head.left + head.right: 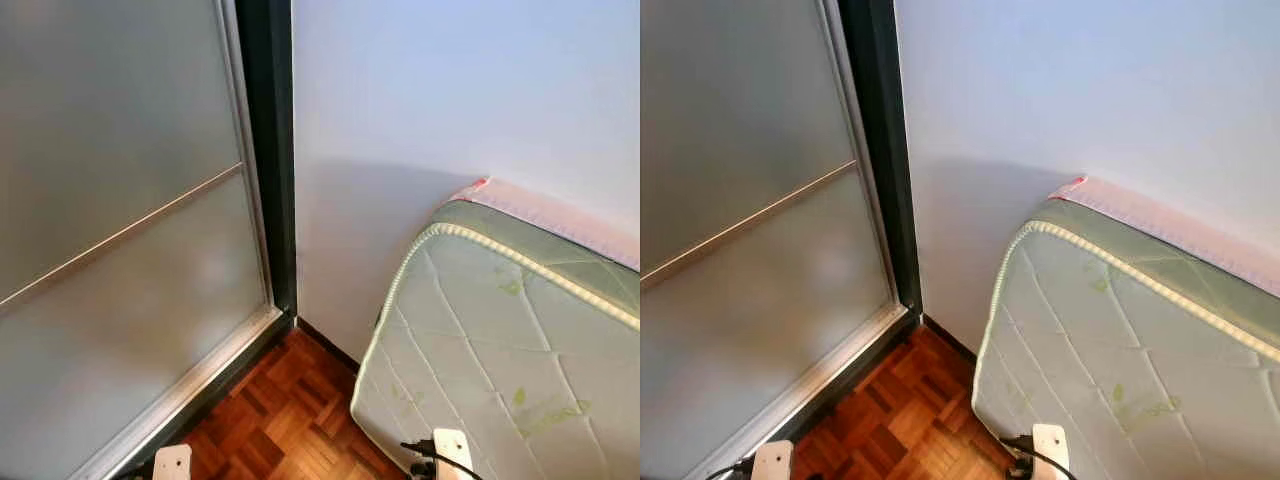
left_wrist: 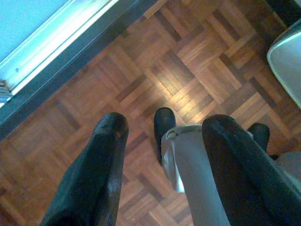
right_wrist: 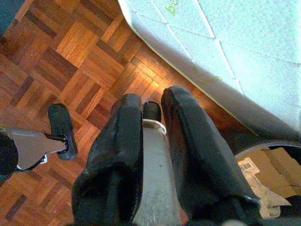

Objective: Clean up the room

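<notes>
Parquet floor (image 2: 188,80) beneath both hanging arms, left gripper (image 2: 164,141) fingers apart

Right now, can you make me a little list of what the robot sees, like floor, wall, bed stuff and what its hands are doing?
floor: brown wooden parquet
wall: plain pale wall, meeting a dark door frame in the corner
door: frosted sliding panel on the robot's left
bed stuff: quilted mattress with green leaf marks, leaning against the wall on the right
left gripper: hanging over the floor, fingers apart, holding nothing
right gripper: hanging over the floor near the mattress edge, fingers apart, holding nothing
</notes>
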You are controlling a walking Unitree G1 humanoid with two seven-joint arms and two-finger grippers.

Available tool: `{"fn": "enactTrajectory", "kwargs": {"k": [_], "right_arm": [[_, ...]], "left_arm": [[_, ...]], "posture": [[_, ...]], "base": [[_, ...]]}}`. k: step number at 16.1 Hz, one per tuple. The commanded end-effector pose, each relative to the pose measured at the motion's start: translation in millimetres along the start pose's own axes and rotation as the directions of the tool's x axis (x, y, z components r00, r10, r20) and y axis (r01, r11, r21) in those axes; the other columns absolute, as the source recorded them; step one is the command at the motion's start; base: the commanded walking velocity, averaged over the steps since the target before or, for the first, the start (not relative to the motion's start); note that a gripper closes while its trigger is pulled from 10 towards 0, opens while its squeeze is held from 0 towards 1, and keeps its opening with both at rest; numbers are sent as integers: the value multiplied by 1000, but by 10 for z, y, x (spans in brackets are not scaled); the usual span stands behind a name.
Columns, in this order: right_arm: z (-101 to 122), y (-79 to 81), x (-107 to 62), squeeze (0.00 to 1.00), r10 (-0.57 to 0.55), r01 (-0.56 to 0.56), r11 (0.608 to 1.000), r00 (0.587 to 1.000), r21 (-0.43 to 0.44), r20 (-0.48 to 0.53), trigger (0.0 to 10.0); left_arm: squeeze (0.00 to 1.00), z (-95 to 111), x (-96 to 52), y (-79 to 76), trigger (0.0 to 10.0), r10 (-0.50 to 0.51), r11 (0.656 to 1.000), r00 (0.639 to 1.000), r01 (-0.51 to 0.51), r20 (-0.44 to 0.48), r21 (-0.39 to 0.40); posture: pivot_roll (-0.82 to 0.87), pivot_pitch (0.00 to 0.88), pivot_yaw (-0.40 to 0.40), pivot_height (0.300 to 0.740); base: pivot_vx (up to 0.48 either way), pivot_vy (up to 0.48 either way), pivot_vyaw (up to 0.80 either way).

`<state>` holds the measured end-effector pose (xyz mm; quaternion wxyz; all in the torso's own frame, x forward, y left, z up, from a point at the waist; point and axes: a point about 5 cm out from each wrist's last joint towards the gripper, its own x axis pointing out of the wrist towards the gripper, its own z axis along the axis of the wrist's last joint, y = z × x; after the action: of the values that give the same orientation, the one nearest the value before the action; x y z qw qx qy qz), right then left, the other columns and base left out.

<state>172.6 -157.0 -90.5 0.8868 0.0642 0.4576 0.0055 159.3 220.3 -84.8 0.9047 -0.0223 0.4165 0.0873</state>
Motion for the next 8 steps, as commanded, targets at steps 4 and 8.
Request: {"fn": "enactTrajectory", "kwargs": {"k": [4,8], "right_arm": [[430,-581,-49,0,-123,105,976,989,188,87,10000],[601,-588,-38,0,-106,84,980,987,182,117,10000]], "left_arm": [[0,181,69,48,10000,-26,999,999,26,-23,-22],[0,192,76,15,10000,-37,999,999,37,-26,20]], "posture": [[19,0,-46,740],[-3,0,-23,740]], "base": [[0,0,-794],[0,0,-786]]}}
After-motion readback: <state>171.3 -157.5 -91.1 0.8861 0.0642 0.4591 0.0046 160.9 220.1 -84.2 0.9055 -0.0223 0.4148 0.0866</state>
